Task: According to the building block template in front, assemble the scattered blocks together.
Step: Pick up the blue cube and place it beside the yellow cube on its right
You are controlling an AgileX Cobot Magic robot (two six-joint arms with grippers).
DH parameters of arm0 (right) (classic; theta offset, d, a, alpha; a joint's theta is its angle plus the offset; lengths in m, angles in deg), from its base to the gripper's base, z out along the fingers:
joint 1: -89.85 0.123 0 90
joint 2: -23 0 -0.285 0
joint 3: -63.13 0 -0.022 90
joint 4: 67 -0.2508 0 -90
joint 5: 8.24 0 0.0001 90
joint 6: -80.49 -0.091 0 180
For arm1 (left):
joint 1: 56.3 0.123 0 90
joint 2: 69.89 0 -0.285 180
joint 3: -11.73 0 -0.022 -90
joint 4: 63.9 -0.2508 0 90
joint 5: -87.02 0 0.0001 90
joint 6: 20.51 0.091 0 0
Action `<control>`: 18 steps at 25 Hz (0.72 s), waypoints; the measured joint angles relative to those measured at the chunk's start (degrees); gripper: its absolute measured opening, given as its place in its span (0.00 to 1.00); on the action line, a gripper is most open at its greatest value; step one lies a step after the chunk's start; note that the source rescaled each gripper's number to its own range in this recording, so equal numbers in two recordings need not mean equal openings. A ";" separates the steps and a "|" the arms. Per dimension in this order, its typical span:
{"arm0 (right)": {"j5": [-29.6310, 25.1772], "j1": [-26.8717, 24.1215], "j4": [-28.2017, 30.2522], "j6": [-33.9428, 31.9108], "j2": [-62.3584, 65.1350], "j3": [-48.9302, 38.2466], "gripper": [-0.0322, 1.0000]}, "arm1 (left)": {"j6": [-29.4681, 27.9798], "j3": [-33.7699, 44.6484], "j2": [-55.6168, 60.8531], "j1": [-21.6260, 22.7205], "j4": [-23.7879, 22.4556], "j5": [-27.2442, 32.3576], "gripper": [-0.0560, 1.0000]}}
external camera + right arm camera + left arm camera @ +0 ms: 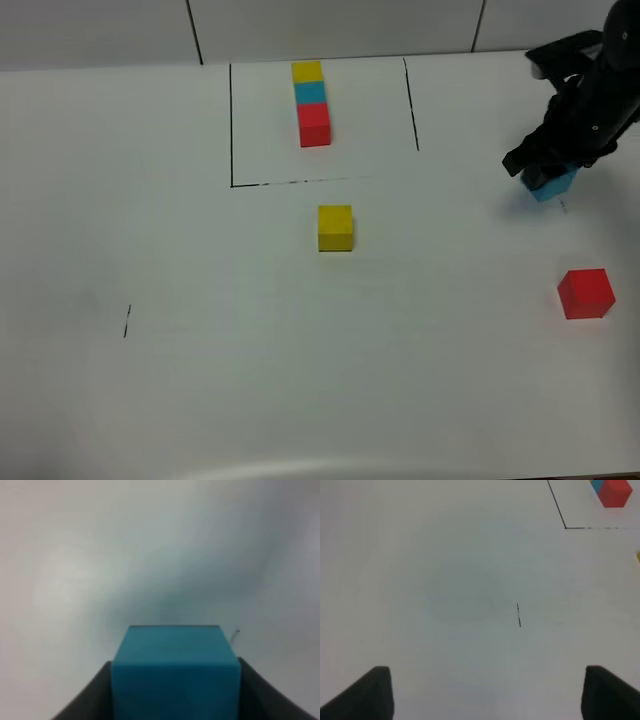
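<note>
Right gripper (546,171) clamped on cyan block (553,184), far right; left gripper (485,695) gapes empty. Block sticks out past the fingers, so it may slip mid-carry.

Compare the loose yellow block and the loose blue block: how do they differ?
The yellow block sits free just outside the pen outline; the blue block is clamped in the right gripper, far right. The yellow block lies square to the outline; the blue block looks turned. Both are plain cubes of similar size.
</note>
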State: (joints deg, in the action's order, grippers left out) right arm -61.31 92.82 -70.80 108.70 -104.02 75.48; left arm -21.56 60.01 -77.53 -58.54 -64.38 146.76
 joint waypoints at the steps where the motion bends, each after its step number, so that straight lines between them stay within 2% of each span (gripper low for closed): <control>1: -2.69 1.75 0.06 6.86 0.41 0.06 0.03 | 0.00 0.00 0.00 0.00 0.00 0.00 0.65; 2: -5.28 3.28 0.06 13.96 0.46 0.07 0.03 | 0.00 0.00 0.00 0.00 0.00 0.00 0.65; 4: -7.89 6.94 -0.36 23.70 0.18 0.07 0.03 | 0.00 0.00 0.00 0.00 0.00 0.00 0.65; 6: -8.18 10.00 -0.19 28.77 -0.18 0.07 0.03 | 0.00 0.00 0.00 0.00 0.00 0.00 0.65; 9: -8.18 14.15 2.55 31.78 -0.29 0.13 0.03 | 0.00 0.00 0.00 0.00 0.00 0.00 0.65; 12: -9.07 17.45 4.92 32.15 -1.42 2.31 0.03 | 0.00 0.00 0.00 0.00 0.00 0.00 0.65; 18: -12.45 19.79 4.61 32.64 -6.14 11.15 0.03 | 0.00 0.00 0.00 0.00 0.00 0.00 0.65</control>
State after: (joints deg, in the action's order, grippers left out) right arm -73.76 112.60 -66.18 141.34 -110.16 86.63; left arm -21.56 60.01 -77.53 -58.54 -64.38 146.76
